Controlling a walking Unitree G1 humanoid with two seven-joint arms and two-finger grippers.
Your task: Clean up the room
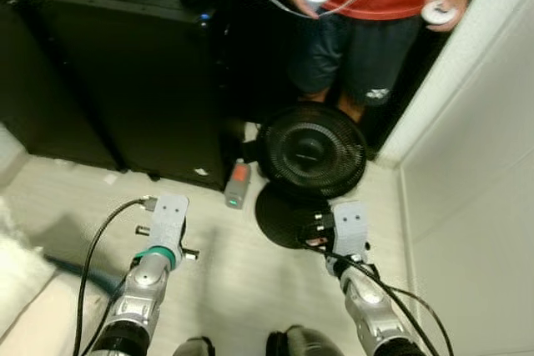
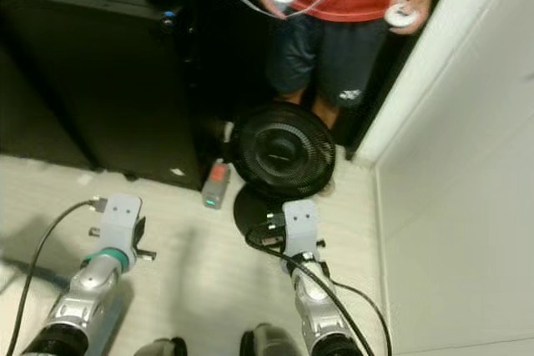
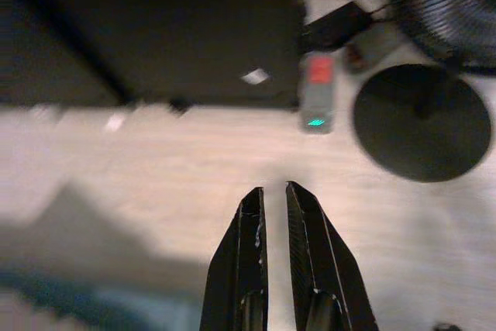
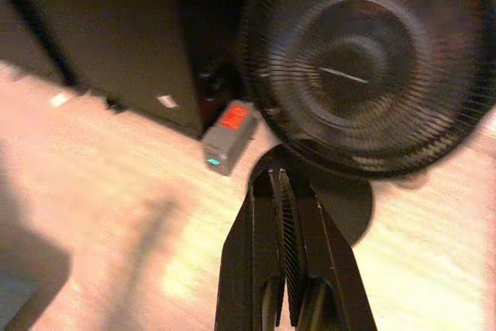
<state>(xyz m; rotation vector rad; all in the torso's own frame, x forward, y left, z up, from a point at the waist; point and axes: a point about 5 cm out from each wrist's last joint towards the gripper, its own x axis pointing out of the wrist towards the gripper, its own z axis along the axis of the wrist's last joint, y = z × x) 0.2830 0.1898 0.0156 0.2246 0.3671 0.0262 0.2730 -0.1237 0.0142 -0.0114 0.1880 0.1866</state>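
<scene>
Right tool (image 4: 284, 191) clenched, empty, poised over dark round base of black floor fan (image 1: 311, 152), centre frame. Fan stands dead ahead of my right arm, head upright, facing camera. Left tool (image 3: 273, 203) nearly clenched, empty, lower left; grey power unit (image 1: 238, 184) lies ahead, between arms. Right arm nearer.

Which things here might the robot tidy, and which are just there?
Possibly part of the tidying, as I judge it:
black fan on the floor
small grey box with a red label beside it

Just there:
black cabinet
person holding two white controllers
white wall
</scene>
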